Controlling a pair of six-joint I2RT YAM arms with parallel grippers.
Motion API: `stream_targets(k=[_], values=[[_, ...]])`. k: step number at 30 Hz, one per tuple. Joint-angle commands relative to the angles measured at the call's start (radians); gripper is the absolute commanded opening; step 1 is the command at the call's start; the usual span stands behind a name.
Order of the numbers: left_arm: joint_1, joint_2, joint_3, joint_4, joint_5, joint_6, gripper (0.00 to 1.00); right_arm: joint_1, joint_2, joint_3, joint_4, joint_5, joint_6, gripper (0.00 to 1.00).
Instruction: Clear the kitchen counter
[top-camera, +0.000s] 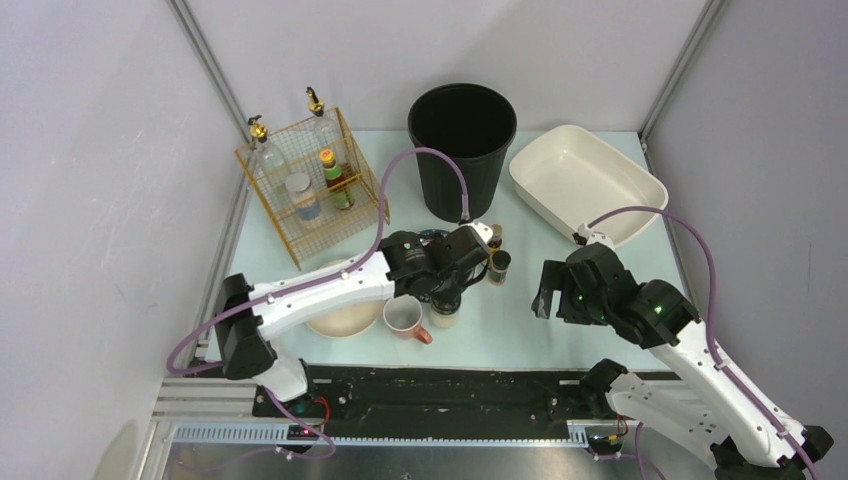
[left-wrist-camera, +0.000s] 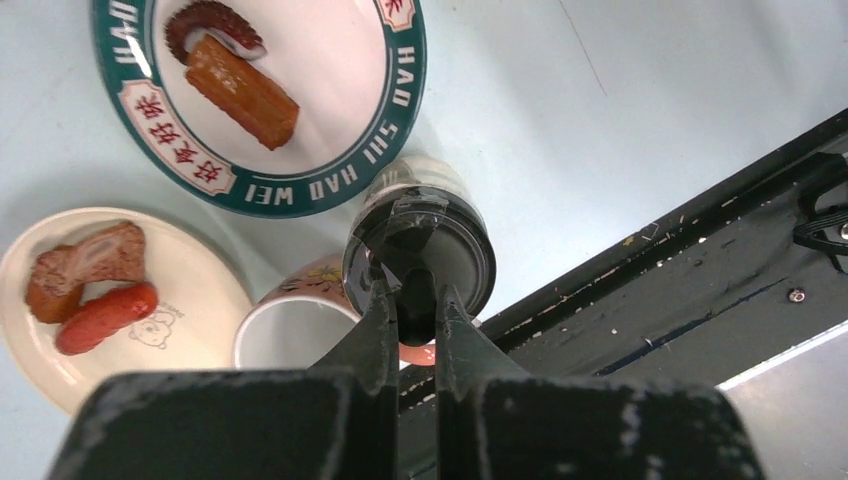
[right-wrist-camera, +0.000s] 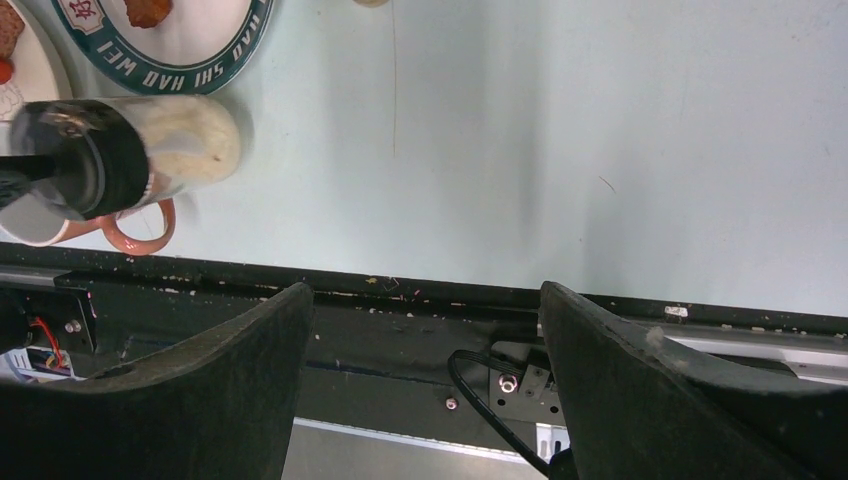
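Note:
The pale mint kitchen counter (top-camera: 520, 325) holds dishes and jars. My left gripper (top-camera: 455, 288) is shut on the black lid of a shaker jar (left-wrist-camera: 420, 250) with white contents. Its narrow-set fingers (left-wrist-camera: 378, 315) pinch the lid's raised tab. The jar (top-camera: 445, 312) is beside a pink mug (top-camera: 405, 318) and also shows in the right wrist view (right-wrist-camera: 150, 155). I cannot tell whether it rests on the counter or is lifted. My right gripper (top-camera: 548, 290) is open and empty, and hangs over the right part of the counter.
A green-rimmed plate (left-wrist-camera: 400, 90) with food and a cream plate (left-wrist-camera: 190, 285) with sausages lie by the mug (left-wrist-camera: 290, 335). Two small bottles (top-camera: 497, 262) stand mid-counter. A black bin (top-camera: 462, 150), a white basin (top-camera: 588, 183) and a wire rack (top-camera: 310, 185) with bottles stand at the back.

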Motion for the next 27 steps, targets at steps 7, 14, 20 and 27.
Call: stream_targets(k=[7, 14, 20, 27], values=[[0.049, -0.082, 0.258, -0.124, -0.158, 0.095, 0.00, -0.002, -0.003, 0.001, 0.022, -0.012, 0.011, 0.87], [0.176, -0.090, 0.360, -0.171, -0.200, 0.157, 0.00, -0.001, 0.003, 0.001, 0.025, -0.010, 0.006, 0.87], [0.307, -0.090, 0.422, -0.187, -0.222, 0.210, 0.00, 0.000, 0.012, 0.002, 0.034, -0.017, 0.001, 0.87], [0.469, -0.093, 0.494, -0.200, -0.247, 0.243, 0.00, 0.000, 0.031, 0.001, 0.050, -0.033, -0.007, 0.87]])
